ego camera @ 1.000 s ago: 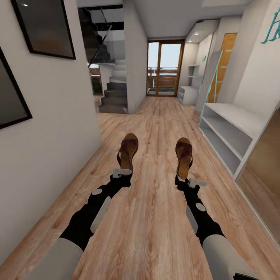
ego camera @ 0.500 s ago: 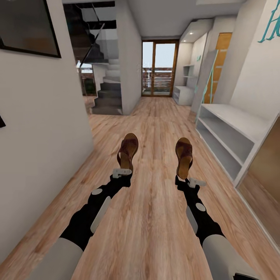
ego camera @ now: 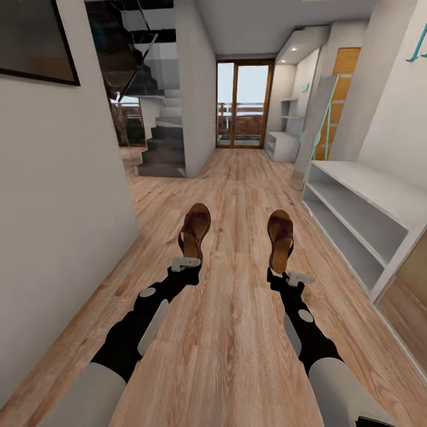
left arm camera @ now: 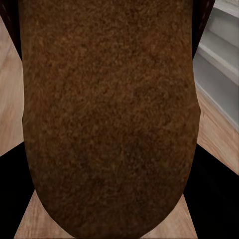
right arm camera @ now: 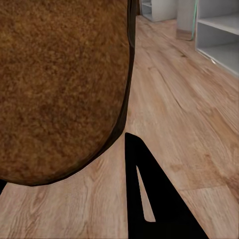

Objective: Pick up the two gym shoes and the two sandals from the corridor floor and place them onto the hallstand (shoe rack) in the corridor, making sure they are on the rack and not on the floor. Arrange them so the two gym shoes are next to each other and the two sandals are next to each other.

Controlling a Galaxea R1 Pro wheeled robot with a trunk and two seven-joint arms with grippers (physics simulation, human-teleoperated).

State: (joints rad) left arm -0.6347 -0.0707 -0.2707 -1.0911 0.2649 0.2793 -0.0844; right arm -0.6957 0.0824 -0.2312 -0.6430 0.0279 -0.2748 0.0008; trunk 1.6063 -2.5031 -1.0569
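**A:** What does each arm carry, starting from the left?

**B:** The left gripper [ego camera: 186, 261] is clenched on the heel of the left sandal [ego camera: 194, 229], whose long axis runs straight ahead from the jaws, toe forward, clear of the corridor floor [ego camera: 237, 196]. The right gripper [ego camera: 289, 276] grips the right sandal [ego camera: 280, 239] the same way. In each wrist view the brown sole [left arm camera: 109, 114] sits right against the camera.

**A:** And where is the rack?

**B:** A low pale shelf unit [ego camera: 362, 213] stands close on the right, against the wall. The hallstand [ego camera: 286, 135], with stepped upper shelves, is farther down the corridor on the right, near the glass door [ego camera: 242, 104].

**A:** So which arm is nearer?

**B:** I judge the right arm, since both units lie on its side. The sandals' axes point down the corridor, so the base must drive on and turn right.
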